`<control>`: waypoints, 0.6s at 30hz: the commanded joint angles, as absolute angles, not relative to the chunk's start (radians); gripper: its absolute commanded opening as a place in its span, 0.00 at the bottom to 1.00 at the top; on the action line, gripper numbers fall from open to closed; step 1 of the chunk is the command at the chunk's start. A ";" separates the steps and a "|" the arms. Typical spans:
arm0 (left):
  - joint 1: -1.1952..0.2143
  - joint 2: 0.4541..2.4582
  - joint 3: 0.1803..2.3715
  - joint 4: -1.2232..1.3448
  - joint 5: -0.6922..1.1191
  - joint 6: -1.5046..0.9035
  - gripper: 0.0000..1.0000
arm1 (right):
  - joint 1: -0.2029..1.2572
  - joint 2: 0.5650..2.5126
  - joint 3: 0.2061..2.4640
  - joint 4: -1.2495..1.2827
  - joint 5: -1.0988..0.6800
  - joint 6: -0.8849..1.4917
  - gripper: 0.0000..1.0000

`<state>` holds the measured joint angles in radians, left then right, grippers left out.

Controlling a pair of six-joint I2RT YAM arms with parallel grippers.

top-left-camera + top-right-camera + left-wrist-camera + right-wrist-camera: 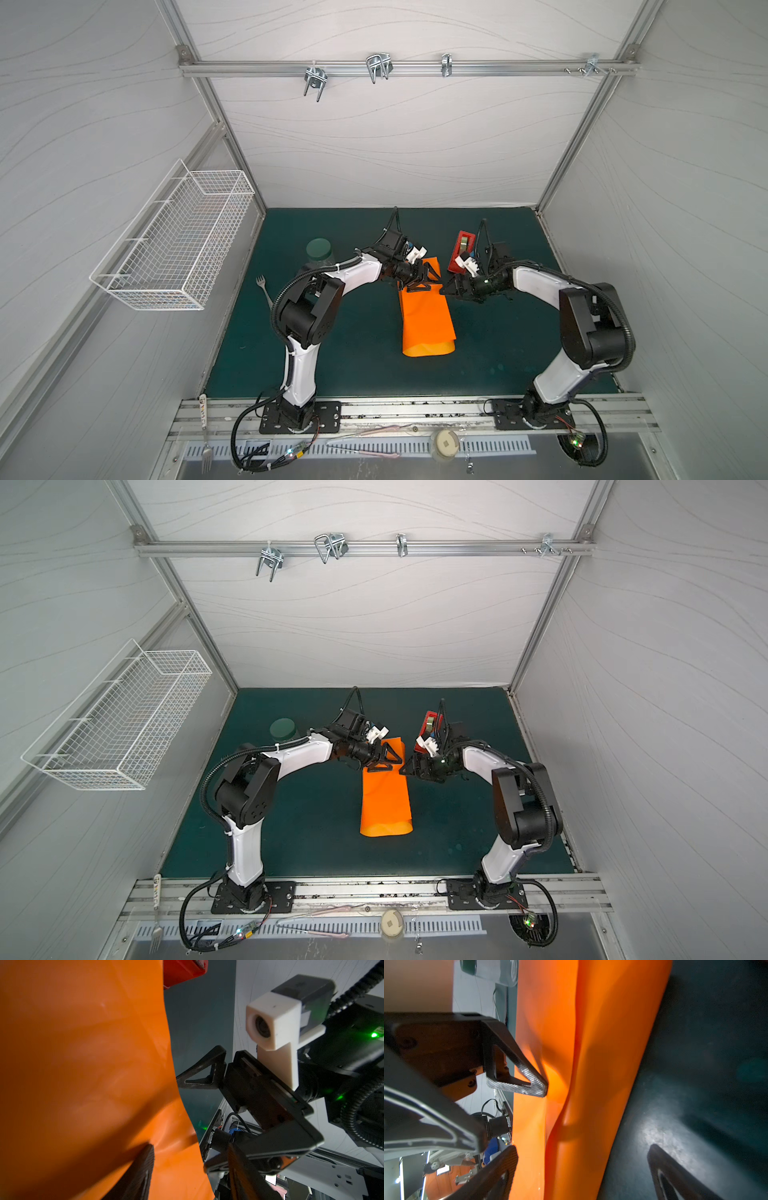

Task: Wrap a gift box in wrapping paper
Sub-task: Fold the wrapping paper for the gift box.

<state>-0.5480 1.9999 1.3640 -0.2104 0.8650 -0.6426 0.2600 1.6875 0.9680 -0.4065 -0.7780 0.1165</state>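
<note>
Wrapping paper: orange sheet folded into a long sleeve on the mat, long axis running near to far, near end open. Gift box: not in sight, presumably inside the paper. Left gripper: over the paper's far end, fingers spread, one tip touching the sheet; the nearer arm. Right gripper: just beside that end, fingers spread wide, empty. Tape dispenser: red, to the right of the paper's far end.

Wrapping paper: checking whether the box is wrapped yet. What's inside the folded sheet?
The wrapping paper lies folded into a flattened tube. Its open near end shows only orange inside. The gift box is not visible; anything deeper is covered by the paper.
</note>
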 commanded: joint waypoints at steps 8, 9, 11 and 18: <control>-0.555 2.082 1.333 -0.300 0.705 -0.622 0.61 | 0.300 1.800 1.003 -0.342 -0.803 0.172 0.88; -0.555 2.083 1.335 -0.299 0.707 -0.623 0.61 | 0.301 1.806 1.004 -0.344 -0.794 0.174 0.86; -0.555 2.081 1.341 -0.302 0.711 -0.623 0.61 | 0.299 1.815 1.005 -0.359 -0.769 0.165 0.83; -0.555 2.034 1.442 -0.394 0.720 -0.557 0.63 | 0.285 1.827 0.987 -0.390 -0.723 0.150 0.75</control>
<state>-0.5510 2.0010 1.4071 -0.2787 0.8421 -0.6189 0.2932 1.7981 0.9924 -0.3653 -0.7998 0.1680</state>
